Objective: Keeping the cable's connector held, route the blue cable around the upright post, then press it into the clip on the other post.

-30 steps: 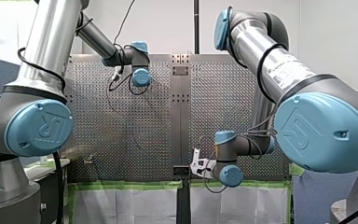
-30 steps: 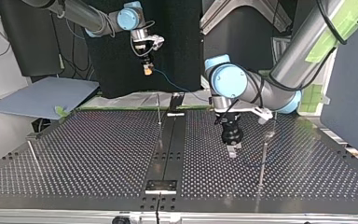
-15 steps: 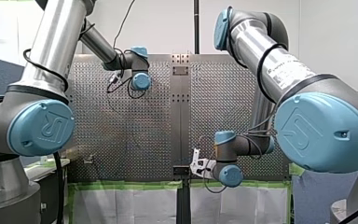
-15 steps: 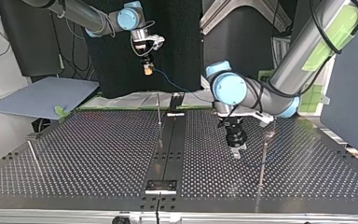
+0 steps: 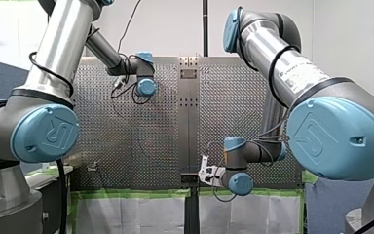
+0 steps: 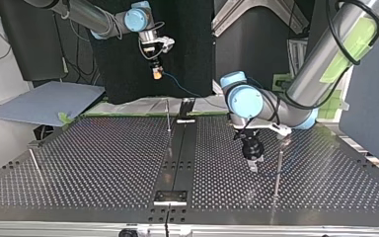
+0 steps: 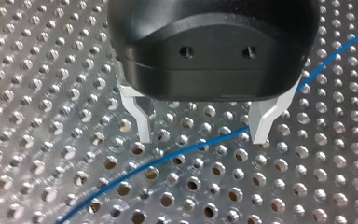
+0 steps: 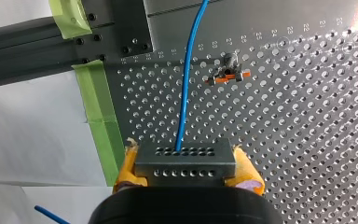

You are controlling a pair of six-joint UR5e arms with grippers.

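A grey connector [image 8: 185, 169] with rows of small holes is clamped between the yellow pads [image 8: 125, 170] of the right claw [image 8: 185, 156], which is closed on it. This is shown in the right wrist view. The blue cable [image 8: 185, 88] is seen leaving the connector's far face and running ahead of the claw over the perforated surface [image 8: 307, 140]. Beside the cable, ahead of the claw, a small grey and orange fitting [image 8: 227, 72] is fixed to the surface. Green tape [image 8: 100, 116] is laid along the surface's edge on the cable's other side.

In the top view, the right claw is held high in the upper left of the frame, above the far edge of the surface. From it the cable is sloped down toward the upper centre. A thin upright post [image 6: 168, 116] is set at upper centre, beside the dark centre rail [image 6: 177, 158].

The left claw [image 6: 253, 167] is lowered close to the surface at right of centre, just left of a second post [image 6: 278, 168]. A third post [image 6: 34, 163] is placed at the lower left.

In the left wrist view, the left claw is shown open, its metal fingers [image 7: 137, 116] spread wide with the tips near the surface. The cable is laid flat on the surface under them, across the gap, and is not gripped. It is passed close by one fingertip.
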